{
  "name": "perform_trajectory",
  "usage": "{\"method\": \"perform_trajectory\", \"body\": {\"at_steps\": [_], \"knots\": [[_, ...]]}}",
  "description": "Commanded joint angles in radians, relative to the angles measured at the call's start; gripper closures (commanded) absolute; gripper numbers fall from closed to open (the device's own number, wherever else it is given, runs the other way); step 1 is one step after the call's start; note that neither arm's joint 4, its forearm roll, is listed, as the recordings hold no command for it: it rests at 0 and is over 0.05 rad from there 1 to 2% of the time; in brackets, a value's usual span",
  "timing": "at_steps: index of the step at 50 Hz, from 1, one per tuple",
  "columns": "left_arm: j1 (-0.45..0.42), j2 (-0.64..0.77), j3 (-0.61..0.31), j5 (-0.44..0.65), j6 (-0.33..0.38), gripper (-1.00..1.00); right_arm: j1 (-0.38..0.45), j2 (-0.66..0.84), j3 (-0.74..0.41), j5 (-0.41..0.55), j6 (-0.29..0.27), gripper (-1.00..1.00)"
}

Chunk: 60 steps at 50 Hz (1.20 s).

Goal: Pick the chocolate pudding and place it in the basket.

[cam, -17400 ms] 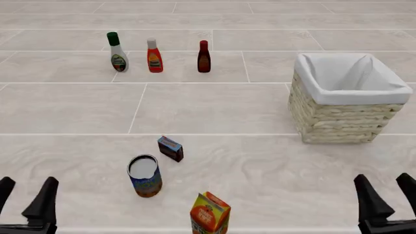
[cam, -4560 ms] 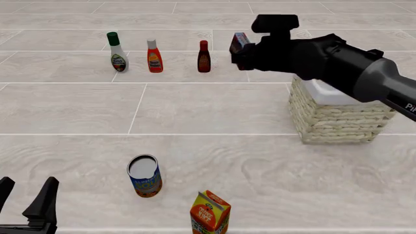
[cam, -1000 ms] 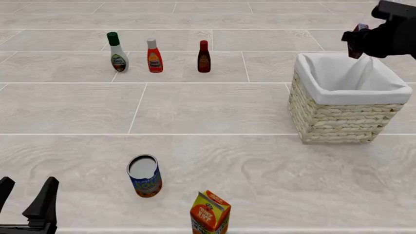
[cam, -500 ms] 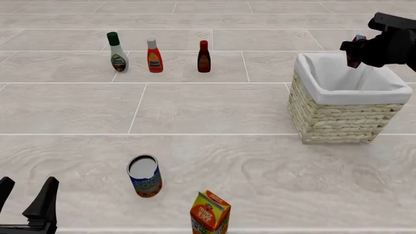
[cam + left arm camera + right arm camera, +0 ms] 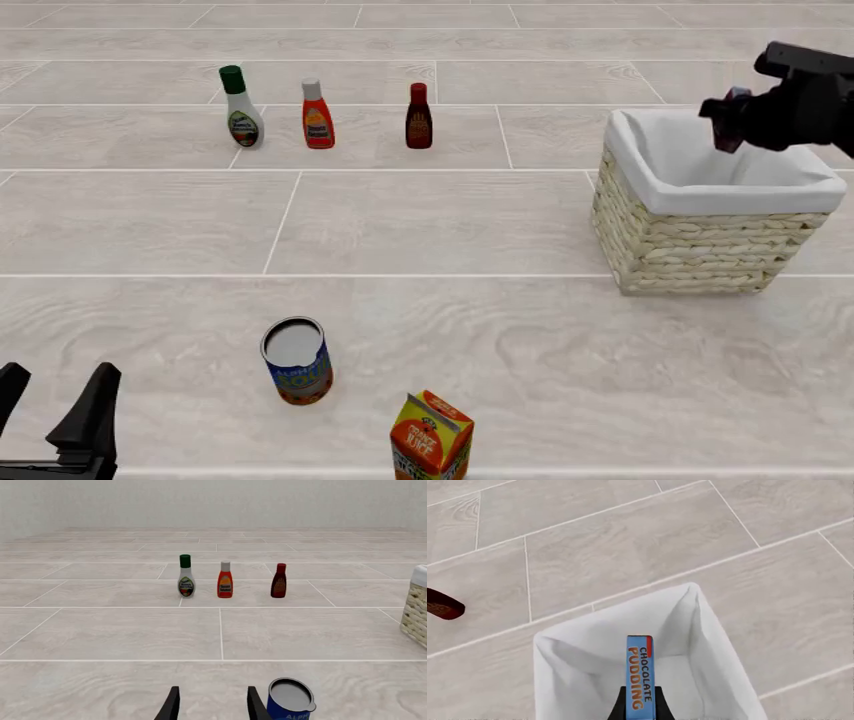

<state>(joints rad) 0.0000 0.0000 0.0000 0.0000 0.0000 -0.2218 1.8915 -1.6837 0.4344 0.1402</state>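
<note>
The chocolate pudding [image 5: 640,677], a thin box with a blue and orange-red label, is clamped between my right gripper's fingers [image 5: 641,709]. It hangs over the open mouth of the basket [image 5: 560,650], above its white lining. In the front view my right gripper [image 5: 727,128] is over the far right part of the wicker basket [image 5: 694,240], and the box is mostly hidden by the gripper. My left gripper [image 5: 54,415] is open and empty at the near left; it also shows in the left wrist view [image 5: 212,706].
A blue-labelled can [image 5: 296,358] and an orange juice carton [image 5: 431,437] stand at the near centre. Three bottles [image 5: 243,108] [image 5: 316,115] [image 5: 418,117] stand in a row at the back. The can [image 5: 290,700] is just right of my left gripper.
</note>
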Motion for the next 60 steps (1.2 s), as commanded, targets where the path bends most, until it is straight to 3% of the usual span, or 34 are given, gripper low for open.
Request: {"method": "perform_trajectory", "body": {"at_steps": [1, 32, 33, 60], "knots": [[0.000, 0.000, 0.000, 0.000, 0.000, -1.00, -0.006, 0.005, 0.013, -0.005, -0.006, 1.00], [0.000, 0.000, 0.000, 0.000, 0.000, -1.00, 0.006, 0.037, 0.002, 0.006, -0.001, 1.00], [0.000, 0.000, 0.000, 0.000, 0.000, -1.00, 0.003, 0.036, 0.001, 0.006, 0.000, -1.00], [0.000, 0.000, 0.000, 0.000, 0.000, -1.00, 0.003, 0.035, 0.000, 0.006, 0.021, -1.00]]}}
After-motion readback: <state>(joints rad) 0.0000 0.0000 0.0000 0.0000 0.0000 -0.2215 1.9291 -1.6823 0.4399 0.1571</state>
